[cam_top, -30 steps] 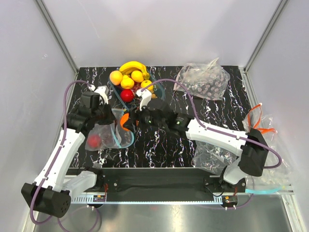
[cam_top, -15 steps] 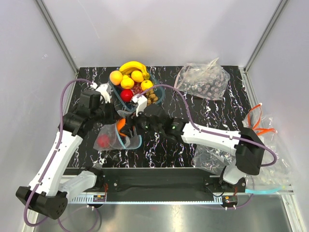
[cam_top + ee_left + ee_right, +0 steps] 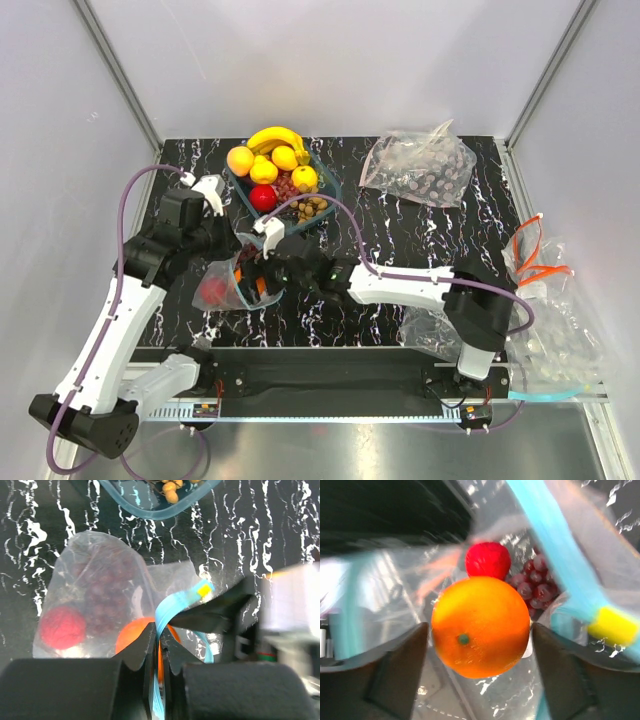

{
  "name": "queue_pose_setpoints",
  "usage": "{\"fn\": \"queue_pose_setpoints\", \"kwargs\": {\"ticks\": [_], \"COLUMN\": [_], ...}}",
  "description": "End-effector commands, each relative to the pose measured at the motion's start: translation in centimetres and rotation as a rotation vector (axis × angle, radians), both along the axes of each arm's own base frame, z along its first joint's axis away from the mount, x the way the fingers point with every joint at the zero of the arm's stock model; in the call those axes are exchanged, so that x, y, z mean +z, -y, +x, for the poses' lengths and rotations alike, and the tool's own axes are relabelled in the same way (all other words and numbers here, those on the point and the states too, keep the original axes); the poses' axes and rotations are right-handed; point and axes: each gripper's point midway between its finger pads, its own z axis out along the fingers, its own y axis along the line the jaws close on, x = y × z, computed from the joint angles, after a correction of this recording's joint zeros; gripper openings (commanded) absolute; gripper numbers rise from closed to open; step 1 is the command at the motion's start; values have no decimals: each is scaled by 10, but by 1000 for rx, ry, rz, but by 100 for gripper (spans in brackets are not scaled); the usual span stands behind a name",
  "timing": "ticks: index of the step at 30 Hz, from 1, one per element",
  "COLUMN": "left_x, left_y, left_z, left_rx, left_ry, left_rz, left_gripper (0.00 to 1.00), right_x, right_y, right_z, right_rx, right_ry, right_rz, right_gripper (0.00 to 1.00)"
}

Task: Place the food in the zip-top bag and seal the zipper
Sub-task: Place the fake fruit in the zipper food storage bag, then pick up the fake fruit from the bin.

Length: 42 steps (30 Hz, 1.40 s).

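Observation:
The clear zip-top bag (image 3: 215,285) lies at front left with a red apple (image 3: 62,627) and dark grapes (image 3: 102,590) inside. My left gripper (image 3: 159,645) is shut on its light-blue zipper strip (image 3: 172,605) and holds the mouth up. My right gripper (image 3: 479,632) is opening around the orange (image 3: 480,625), inside the bag's mouth above the apple (image 3: 487,560) and grapes (image 3: 537,587). The orange shows in the top view (image 3: 262,283). The bowl (image 3: 330,195) holds a banana (image 3: 275,135), yellow fruits, a red apple (image 3: 263,197) and the nut cluster (image 3: 312,207).
Another wrinkled clear bag (image 3: 420,165) with dotted contents lies at the back right. More clear bags (image 3: 550,335) and an orange-handled item (image 3: 540,255) sit along the right edge. The bowl's rim (image 3: 160,512) is just beyond the bag.
My right gripper has carried the orange left and toward the front, deeper into the bag's mouth. My left gripper has kept hold of the zipper strip, shifting slightly.

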Motion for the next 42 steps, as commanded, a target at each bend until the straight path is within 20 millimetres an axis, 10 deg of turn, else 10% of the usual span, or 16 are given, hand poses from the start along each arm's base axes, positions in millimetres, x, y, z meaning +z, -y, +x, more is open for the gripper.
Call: {"fn": "queue_pose_setpoints", "kwargs": {"ticks": [1,16,27,42], "left_x": [19,9,2,0], "left_y": [-8,-57,-62,-53], "left_z": [8,31,36,34], "left_rx": [31,243,279,224], "left_ry": [85,156,224,248], "left_rz": [25,124,94,59], "left_gripper": [10,9,7,7], "right_x": [21,68,68,-14], "right_y": [-11,61,122,128], "right_z": [9,39,143,244], "right_rx": [-36,-277,-491,-547], "right_ry": [36,137,25,-105], "right_rz": [75,-69,-168,-452], "right_gripper": [98,83,84,87]}}
